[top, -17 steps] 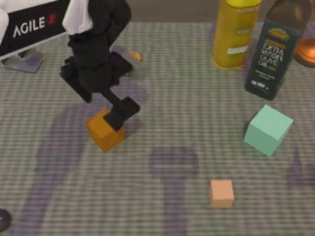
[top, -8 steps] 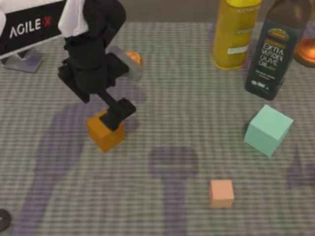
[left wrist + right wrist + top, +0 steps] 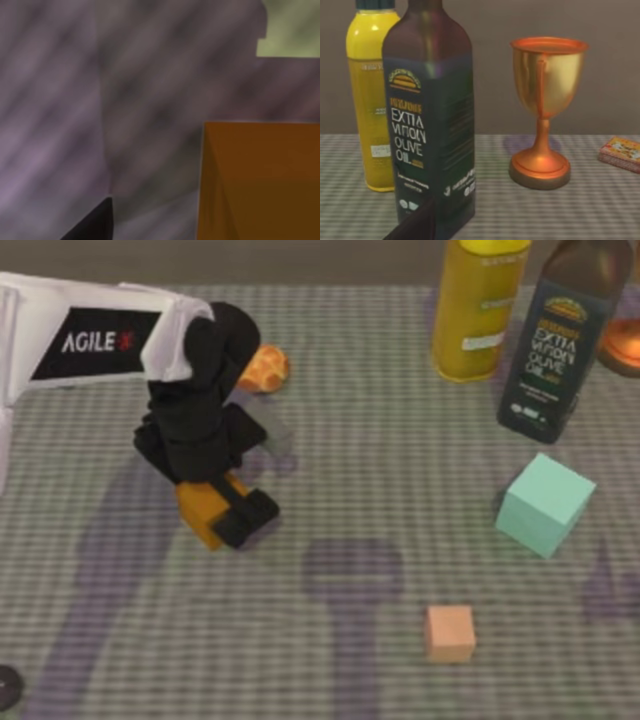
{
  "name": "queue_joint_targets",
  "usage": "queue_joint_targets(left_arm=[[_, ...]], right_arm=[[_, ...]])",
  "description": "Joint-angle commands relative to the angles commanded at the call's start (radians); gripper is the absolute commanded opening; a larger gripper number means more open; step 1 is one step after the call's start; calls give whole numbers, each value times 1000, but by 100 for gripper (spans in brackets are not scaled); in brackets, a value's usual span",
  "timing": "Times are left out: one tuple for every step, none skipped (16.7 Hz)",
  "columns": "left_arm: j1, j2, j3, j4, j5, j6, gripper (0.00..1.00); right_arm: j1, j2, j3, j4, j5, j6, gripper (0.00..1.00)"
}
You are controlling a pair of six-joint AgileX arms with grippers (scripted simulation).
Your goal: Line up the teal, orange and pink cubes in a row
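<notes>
Reaching down at the left of the worktop (image 3: 400, 440), the left claw (image 3: 232, 510) is sitting over the orange cube (image 3: 203, 508), one dark finger lying against the cube's right side; whether it is gripping the cube cannot be told. The left wrist view is showing that cube (image 3: 260, 180) close up beside a fingertip. The teal cube (image 3: 545, 504) is sitting well apart at the right, the pink cube (image 3: 450, 632) nearer, between them. A bun (image 3: 264, 367) is lying just beyond the arm.

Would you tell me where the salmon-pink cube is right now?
In the top view, the salmon-pink cube sits near the table's front edge, right of centre, below and left of the teal cube.
</notes>
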Motion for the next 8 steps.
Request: queue_joint_targets(left_arm=[[0, 2, -3, 5, 0, 0, 100], [0, 2, -3, 5, 0, 0, 100], [0, 2, -3, 5, 0, 0, 100], [0, 2, -3, 5, 0, 0, 100], [0, 2, -3, 5, 0, 0, 92], [0, 2, -3, 5, 0, 0, 85], [0, 2, -3, 5, 0, 0, 77], [0, 2, -3, 5, 0, 0, 70]], right_arm=[[0, 0, 0, 0, 0, 0, 100], [0, 0, 0, 0, 0, 0, 100], [0, 0, 0, 0, 0, 0, 100], [0, 0, 0, 0, 0, 0, 100], [0, 0, 0, 0, 0, 0, 100], [0, 0, 0, 0, 0, 0, 100], [0, 0, 0, 0, 0, 0, 100], [0, 0, 0, 0, 0, 0, 100]])
